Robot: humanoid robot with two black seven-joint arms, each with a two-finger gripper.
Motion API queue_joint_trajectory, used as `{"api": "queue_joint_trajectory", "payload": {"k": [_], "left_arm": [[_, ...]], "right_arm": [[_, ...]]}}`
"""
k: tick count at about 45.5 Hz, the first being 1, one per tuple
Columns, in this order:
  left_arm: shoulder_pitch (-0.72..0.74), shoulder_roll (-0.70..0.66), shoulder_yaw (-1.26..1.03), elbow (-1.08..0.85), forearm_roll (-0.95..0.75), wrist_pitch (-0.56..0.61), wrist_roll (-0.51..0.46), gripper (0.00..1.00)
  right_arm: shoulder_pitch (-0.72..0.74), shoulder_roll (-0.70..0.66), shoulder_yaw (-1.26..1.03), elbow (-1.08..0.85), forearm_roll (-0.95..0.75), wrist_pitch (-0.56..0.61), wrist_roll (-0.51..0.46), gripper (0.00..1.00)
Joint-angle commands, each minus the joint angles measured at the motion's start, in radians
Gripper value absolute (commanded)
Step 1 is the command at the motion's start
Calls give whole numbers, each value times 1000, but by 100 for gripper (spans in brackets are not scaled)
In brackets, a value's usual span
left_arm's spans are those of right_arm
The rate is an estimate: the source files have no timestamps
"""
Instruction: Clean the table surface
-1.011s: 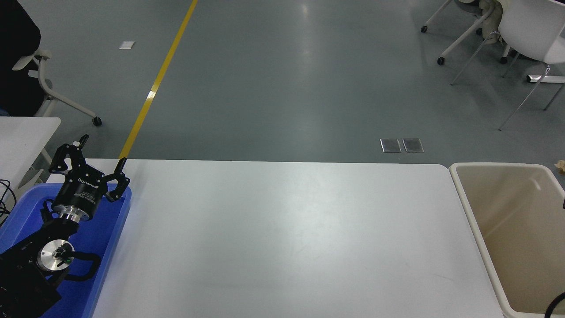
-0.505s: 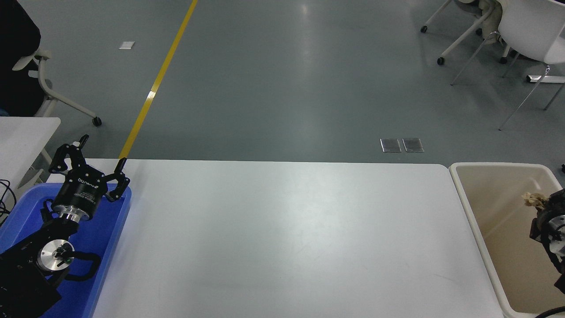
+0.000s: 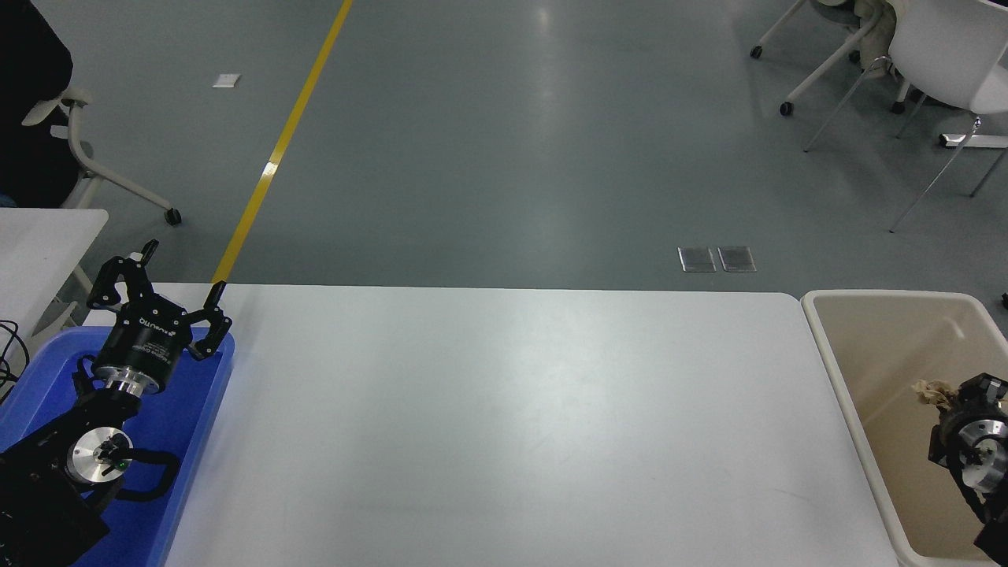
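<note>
The table surface (image 3: 512,425) is a wide white top with rounded corners, and nothing lies on it. My right gripper (image 3: 950,393) comes in from the right edge and hangs inside the beige bin (image 3: 839,370). It is shut on a crumpled beige scrap (image 3: 932,390), which sticks out to its left above the bin's floor. My left gripper (image 3: 183,272) is open and empty, parked over the blue tray (image 3: 206,409) at the lower left.
The beige bin stands against the table's right end. A smaller white tabletop (image 3: 39,236) is at the far left. Wheeled chairs (image 3: 937,55) stand on the grey floor at the top right, and another (image 3: 79,150) at the top left.
My right gripper has come into view from the right edge and moved down and left into the bin with the crumpled scrap. The left arm has not moved.
</note>
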Motion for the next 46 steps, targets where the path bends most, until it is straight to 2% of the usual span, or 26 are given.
{"api": "queue_joint_trajectory", "payload": {"k": [1, 4, 11, 25, 46], "left_arm": [[0, 0, 0, 0, 0, 0, 0, 100], [0, 0, 0, 0, 0, 0, 0, 100], [0, 0, 0, 0, 0, 0, 0, 100], [0, 0, 0, 0, 0, 0, 0, 100], [0, 0, 0, 0, 0, 0, 0, 100]], "right_arm": [[-6, 3, -11, 0, 0, -3, 2, 0], [-6, 3, -21, 0, 0, -4, 2, 0], [-6, 4, -21, 0, -2, -7, 0, 29], [-2, 4, -22, 14, -3, -1, 0, 97], [1, 14, -39, 9, -69, 2, -1, 98]]}}
